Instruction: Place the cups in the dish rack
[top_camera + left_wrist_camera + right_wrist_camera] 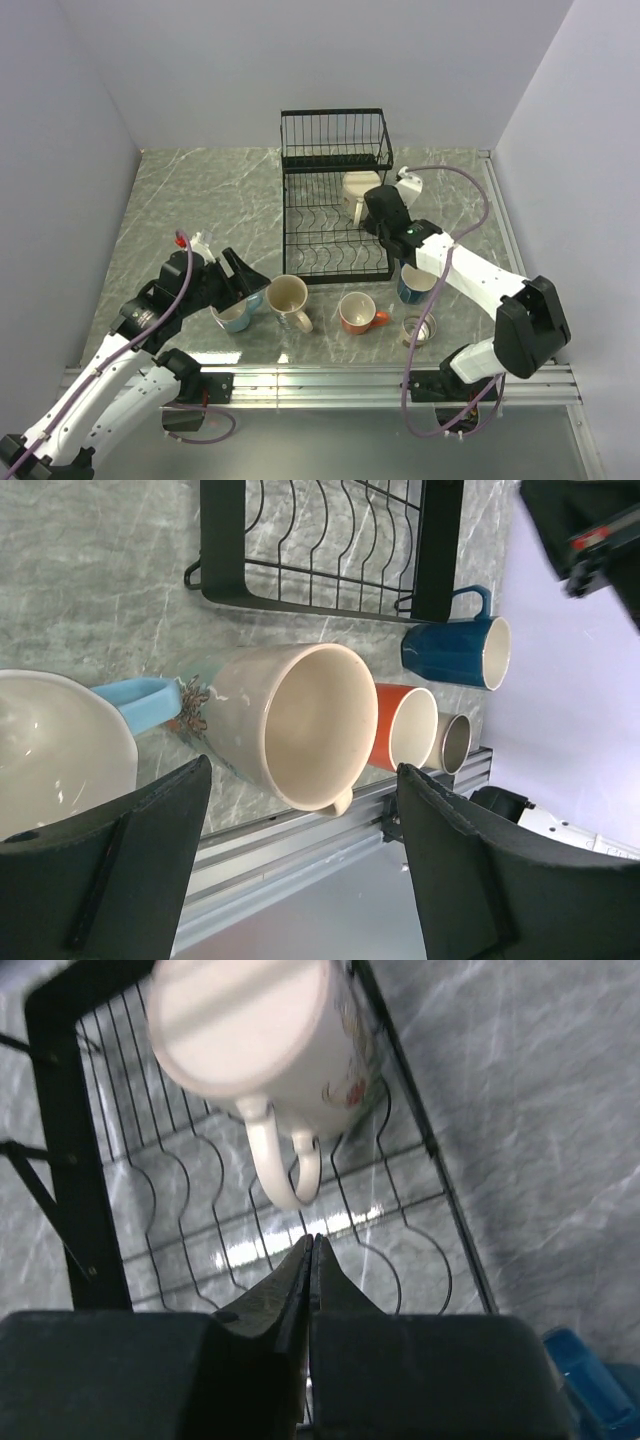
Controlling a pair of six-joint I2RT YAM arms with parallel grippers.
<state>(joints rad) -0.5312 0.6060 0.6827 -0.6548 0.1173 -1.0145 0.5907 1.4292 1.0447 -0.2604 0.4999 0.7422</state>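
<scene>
The black wire dish rack [300, 200] stands at mid-back. A cream mug [356, 189] sits bottom-up in its low tray; in the right wrist view the mug [270, 1050] has its handle [285, 1165] turned towards my right gripper [312, 1245], which is shut and empty just short of it. My left gripper [248, 282] is open over the light blue mug [236, 314]. On the table in a row are a cream mug [288, 300], the orange cup [355, 312], the dark blue mug [415, 284] and the small steel cup [421, 329].
The left wrist view shows the blue mug's rim [50, 750], cream mug [300, 725], orange cup [400, 730], steel cup [452, 742], dark blue mug [460, 652] and rack edge [330, 600]. An aluminium rail [330, 378] runs along the table's near edge. Walls stand on three sides.
</scene>
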